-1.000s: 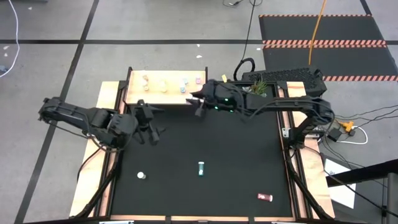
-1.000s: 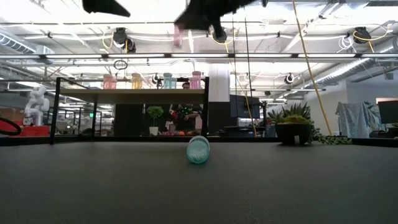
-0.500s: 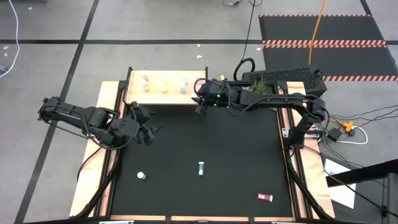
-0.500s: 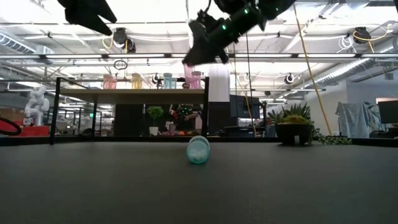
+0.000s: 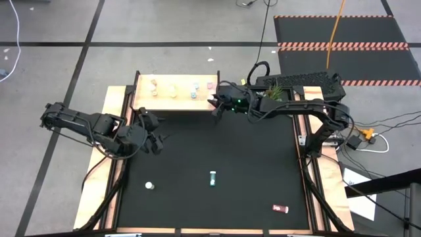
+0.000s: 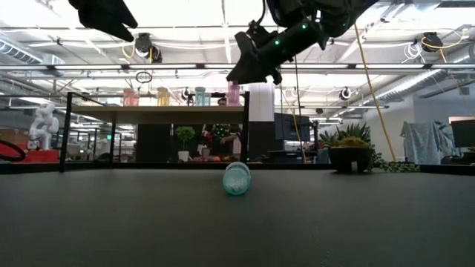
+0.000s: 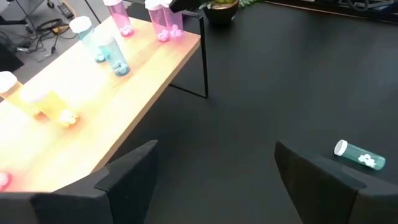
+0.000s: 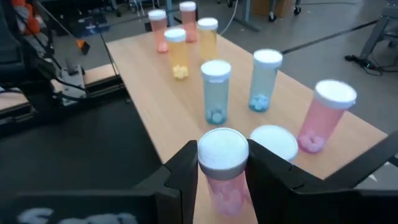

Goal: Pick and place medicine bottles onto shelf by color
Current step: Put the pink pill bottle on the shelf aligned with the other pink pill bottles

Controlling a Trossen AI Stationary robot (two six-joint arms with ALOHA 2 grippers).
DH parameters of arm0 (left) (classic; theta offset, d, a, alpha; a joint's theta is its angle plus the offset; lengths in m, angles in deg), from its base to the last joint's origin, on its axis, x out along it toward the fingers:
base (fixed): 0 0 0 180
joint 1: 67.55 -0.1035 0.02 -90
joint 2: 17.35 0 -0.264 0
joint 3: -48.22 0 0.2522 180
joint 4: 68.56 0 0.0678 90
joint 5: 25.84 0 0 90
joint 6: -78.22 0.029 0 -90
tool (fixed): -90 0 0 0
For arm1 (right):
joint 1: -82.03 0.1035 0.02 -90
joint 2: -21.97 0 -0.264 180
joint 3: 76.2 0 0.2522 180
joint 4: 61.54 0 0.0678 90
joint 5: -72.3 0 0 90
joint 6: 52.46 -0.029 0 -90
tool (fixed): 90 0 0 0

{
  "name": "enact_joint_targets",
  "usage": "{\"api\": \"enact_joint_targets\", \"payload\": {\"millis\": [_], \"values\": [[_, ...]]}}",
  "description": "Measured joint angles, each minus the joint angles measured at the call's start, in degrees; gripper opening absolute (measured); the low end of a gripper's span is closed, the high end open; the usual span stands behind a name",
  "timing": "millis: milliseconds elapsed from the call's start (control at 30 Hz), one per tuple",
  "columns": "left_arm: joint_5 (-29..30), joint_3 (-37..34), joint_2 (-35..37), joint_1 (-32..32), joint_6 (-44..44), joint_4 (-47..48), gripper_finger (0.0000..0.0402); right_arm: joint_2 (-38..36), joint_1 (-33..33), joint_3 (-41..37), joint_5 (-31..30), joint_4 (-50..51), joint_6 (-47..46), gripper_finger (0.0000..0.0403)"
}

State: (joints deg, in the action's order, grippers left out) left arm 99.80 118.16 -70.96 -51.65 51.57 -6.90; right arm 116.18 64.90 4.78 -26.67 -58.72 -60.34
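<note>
The pale wooden shelf point(image 5: 152, 103) stands at the table's far edge with several upright bottles on it, red, yellow, teal and pink from left to right. My right gripper point(image 5: 214, 104) is at the shelf's right near corner, shut on a pink white-capped bottle point(image 8: 222, 155). Two pink bottles point(image 8: 325, 116) stand just beyond it. My left gripper point(image 5: 156, 135) is open and empty over the table's left side, in front of the shelf point(image 7: 124, 99). A teal bottle point(image 5: 212, 178) lies on its side on the table. My right gripper pinches the pink bottle between its two fingers point(image 8: 181, 171), one on each side of the white cap point(image 8: 222, 149). The fingers slant down from the table's right. The bottle stands upright; the fingers hide its foot, so I cannot tell whether it rests on the shelf.
A white-capped bottle point(image 5: 149, 185) stands at the table's near left and a red one point(image 5: 281, 209) lies at the near right. A potted plant point(image 5: 275, 92) stands at the far right behind my right arm. Wooden rails point(image 5: 118, 99) flank the black mat.
My right gripper has gone down and toward the table's far edge with the pink bottle, from well above the shelf to shelf height beside the other pink bottles. My left gripper has stayed roughly where it was.
</note>
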Motion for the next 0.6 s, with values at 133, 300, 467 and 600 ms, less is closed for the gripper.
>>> {"api": "enact_joint_targets", "payload": {"millis": [133,300,467,600], "values": [[0.00,0.00,0.00,0.00,-0.04,0.00,0.0317,0.14,-0.07,0.00,0.12,0.35,-0.07,0.0105],[0.00,0.00,0.00,0.00,-0.03,-0.02,0.0317,0.11,-0.13,0.00,1.56,0.58,-0.87,0.0105],[0.00,0.00,0.00,0.00,-0.06,-0.02,0.0317,0.11,-0.51,0.00,1.81,1.14,-1.12,0.0105],[0.00,0.00,0.00,0.00,-0.17,-0.04,0.0317,0.11,-0.87,0.00,1.70,1.33,-1.73,0.0107]]}}
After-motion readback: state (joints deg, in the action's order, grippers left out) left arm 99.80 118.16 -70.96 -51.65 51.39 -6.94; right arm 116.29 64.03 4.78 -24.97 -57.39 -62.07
